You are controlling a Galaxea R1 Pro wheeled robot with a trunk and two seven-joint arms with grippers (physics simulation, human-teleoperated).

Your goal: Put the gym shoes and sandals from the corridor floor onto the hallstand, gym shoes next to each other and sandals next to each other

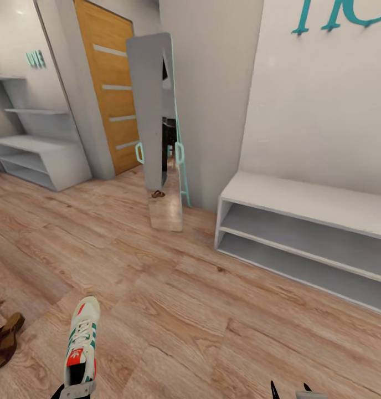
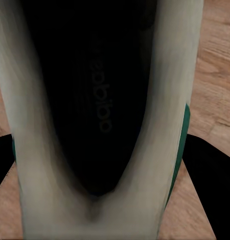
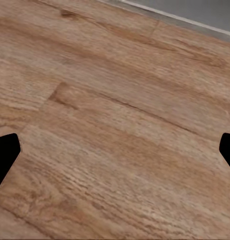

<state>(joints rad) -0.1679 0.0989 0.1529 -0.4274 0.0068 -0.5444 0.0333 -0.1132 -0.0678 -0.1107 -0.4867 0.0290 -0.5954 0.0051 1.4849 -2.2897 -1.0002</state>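
Nearest to the robot, the left hand held a cream-white sneaker with green side stripes and a red-orange tongue patch by its heel end, toe pointing away. In the left wrist view the dark inside of this sneaker lay between the two dark fingers, which stood close against its sides, so I judged the hand closed on it. Whether the shoe was lifted off the light brown wood-plank floor or resting on it, I could not tell.

The right hand showed at the lower edge of the head view. In the right wrist view its fingertips stood wide apart with bare planks between them, so it was open and held nothing.

Just to the left of the sneaker, a small brown leather sandal lay on the floor.

Farther off to the right stood a low light-grey shoe rack with a flat top surface and two shallow shelves. Its top and both shelves, as far as they showed, carried no shoes. Beyond, a tall leaning mirror with teal trim stood by the wall.

In my judgement the task was at its beginning: no shoe on the rack, one sneaker in hand, one sandal waiting, the other two shoes not accounted for.
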